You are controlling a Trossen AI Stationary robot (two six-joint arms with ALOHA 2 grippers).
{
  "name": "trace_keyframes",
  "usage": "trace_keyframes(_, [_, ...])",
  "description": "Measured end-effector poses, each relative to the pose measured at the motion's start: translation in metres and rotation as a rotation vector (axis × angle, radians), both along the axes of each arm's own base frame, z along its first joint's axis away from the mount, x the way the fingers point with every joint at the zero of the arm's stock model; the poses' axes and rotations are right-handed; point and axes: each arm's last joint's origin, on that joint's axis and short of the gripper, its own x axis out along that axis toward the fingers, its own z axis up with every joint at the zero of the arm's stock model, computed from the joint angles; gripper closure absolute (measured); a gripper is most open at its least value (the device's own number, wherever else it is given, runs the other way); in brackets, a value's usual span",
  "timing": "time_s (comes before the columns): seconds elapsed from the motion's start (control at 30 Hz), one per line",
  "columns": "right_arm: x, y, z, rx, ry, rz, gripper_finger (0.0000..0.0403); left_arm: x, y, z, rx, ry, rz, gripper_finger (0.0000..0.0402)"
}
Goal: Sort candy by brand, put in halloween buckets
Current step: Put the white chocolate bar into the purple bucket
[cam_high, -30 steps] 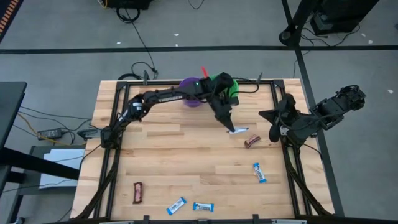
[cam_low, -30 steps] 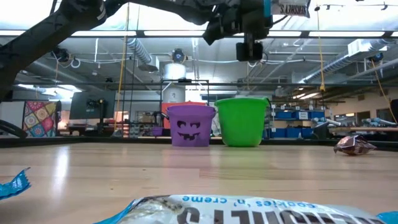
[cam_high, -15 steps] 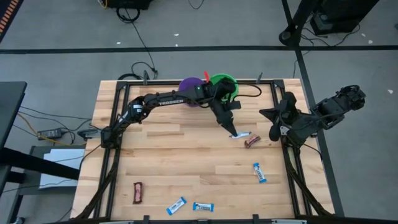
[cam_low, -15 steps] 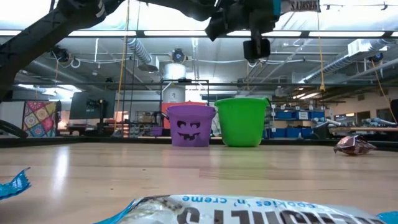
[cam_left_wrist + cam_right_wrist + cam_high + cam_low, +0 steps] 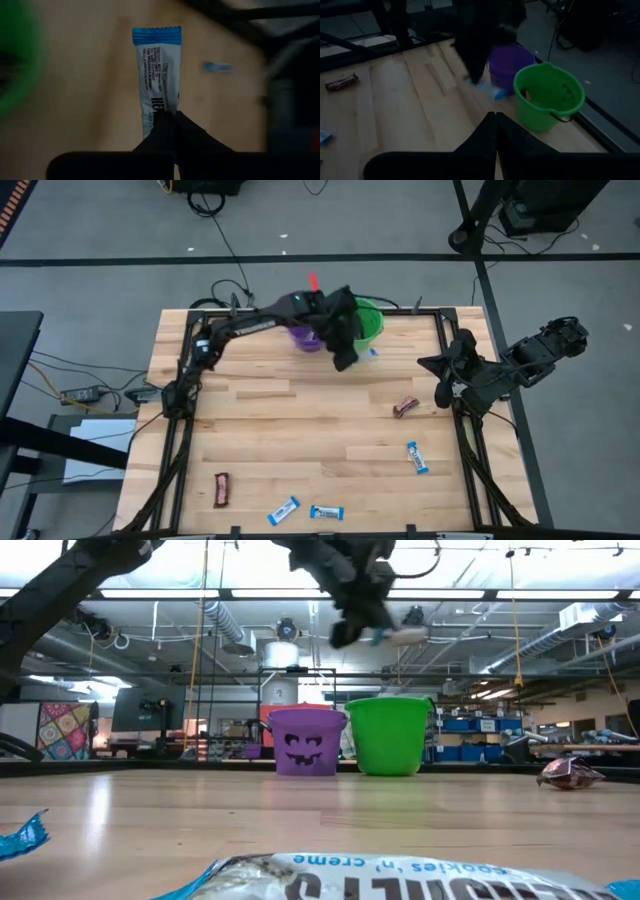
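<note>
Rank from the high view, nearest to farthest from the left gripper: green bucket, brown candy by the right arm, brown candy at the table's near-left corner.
Left gripper is shut on a blue-and-white candy.
1. Green bucket: right beside the gripper, table's far edge.
2. Brown candy by the right arm: mid-table, right side.
3. Brown candy at the near-left corner: farthest.

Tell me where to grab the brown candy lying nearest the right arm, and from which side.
Grip the brown candy across its narrow middle, coming straight down from above. It lies flat on the table at a slant, with bare wood all round, so the fingers should probably straddle its long sides. The right gripper is closest.
</note>
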Motion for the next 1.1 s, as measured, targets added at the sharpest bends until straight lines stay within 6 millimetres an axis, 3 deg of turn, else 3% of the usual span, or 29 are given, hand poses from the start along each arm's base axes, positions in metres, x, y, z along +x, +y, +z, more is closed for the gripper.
trace_keyframes(0.27, [0.0,0.0,0.0,-0.001,-0.001,-0.008,0.0387,-0.033,0.044,0.021,0.244,0.07,0.236,0.0401])
trace_keyframes(0.63, [0.0,0.0,0.0,0.016,-0.016,-0.023,0.0387,-0.07,0.091,0.014,0.35,0.286,0.407,0.0401])
trace_keyframes(0.87, [0.0,-0.001,0.0,0.002,-0.022,-0.035,0.0387,-0.083,0.107,-0.007,0.372,0.42,0.465,0.0401])
trace_keyframes(1.1, [0.0,-0.001,0.0,-0.002,-0.022,-0.036,0.0387,-0.083,0.104,-0.025,0.328,0.475,0.476,0.0398])
